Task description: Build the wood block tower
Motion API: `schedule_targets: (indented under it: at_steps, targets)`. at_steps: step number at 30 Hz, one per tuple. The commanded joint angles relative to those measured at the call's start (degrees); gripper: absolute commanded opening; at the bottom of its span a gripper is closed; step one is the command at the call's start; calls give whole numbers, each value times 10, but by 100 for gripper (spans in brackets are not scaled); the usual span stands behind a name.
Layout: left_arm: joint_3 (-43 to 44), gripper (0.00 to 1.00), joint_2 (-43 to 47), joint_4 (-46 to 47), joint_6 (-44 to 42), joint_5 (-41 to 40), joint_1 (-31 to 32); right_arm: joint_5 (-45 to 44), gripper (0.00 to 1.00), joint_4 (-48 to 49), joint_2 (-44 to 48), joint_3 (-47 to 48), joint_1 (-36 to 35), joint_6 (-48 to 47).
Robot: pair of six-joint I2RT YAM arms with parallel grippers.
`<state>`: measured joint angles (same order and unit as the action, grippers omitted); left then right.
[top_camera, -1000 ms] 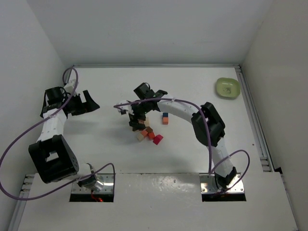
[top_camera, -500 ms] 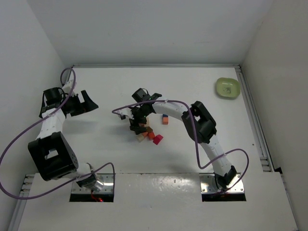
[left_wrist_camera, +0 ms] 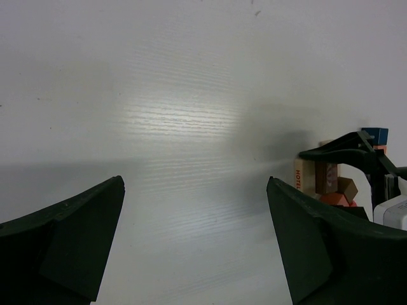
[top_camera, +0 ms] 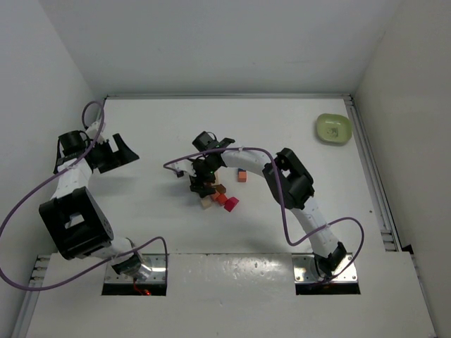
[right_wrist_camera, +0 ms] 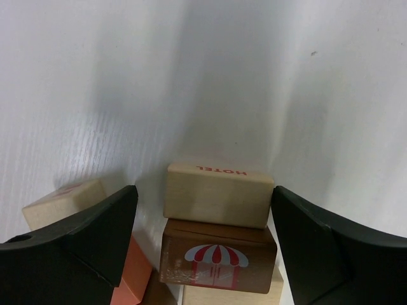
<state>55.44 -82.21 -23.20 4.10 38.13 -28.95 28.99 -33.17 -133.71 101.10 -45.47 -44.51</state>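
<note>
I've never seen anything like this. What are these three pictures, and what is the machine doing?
These are two robot arms bolted to a white table. One picture looks down from above. The other two come from a camera on each wrist, so the dark shapes at their edges are that arm's own fingers. The left gripper is open, holding nothing. The right gripper straddles a pale wood block marked HOTEL, at the end of a small row, without clamping it. Beside it lie loose blocks; a green bowl sits far right.
</note>
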Motion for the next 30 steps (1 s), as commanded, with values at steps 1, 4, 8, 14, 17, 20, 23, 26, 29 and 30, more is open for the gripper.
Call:
schedule_targets:
  at_steps: [1, 4, 8, 14, 17, 20, 23, 26, 29, 30]
  targets:
    - [18, 100, -5, 15, -2, 17, -8, -7, 84, 20, -5, 12, 0, 15]
    - [18, 100, -5, 15, -2, 17, -8, -4, 71, 25, -3, 11, 0, 17]
    - [18, 100, -5, 15, -2, 22, -8, 11, 62, 49, 19, -7, 2, 37]
    - [18, 100, 14, 15, -15, 52, -1, 55, 56, 76, 96, -4, 21, 129]
    - [18, 100, 31, 15, -27, 47, 21, 81, 56, 67, 177, -13, 50, 147]
    - [23, 100, 36, 15, -27, 40, 37, 99, 56, 47, 216, -29, 89, 126]
    - [28, 100, 36, 15, -32, 33, 52, 106, 55, -15, 259, -78, 133, 72]
    - [39, 100, 36, 20, -32, 20, 60, 108, 55, -53, 282, -111, 177, 3]
    - [45, 100, 30, 26, -26, 20, 72, 103, 54, -86, 295, -140, 209, -57]
    - [45, 100, 25, 26, -26, 20, 78, 104, 54, -95, 296, -152, 220, -65]
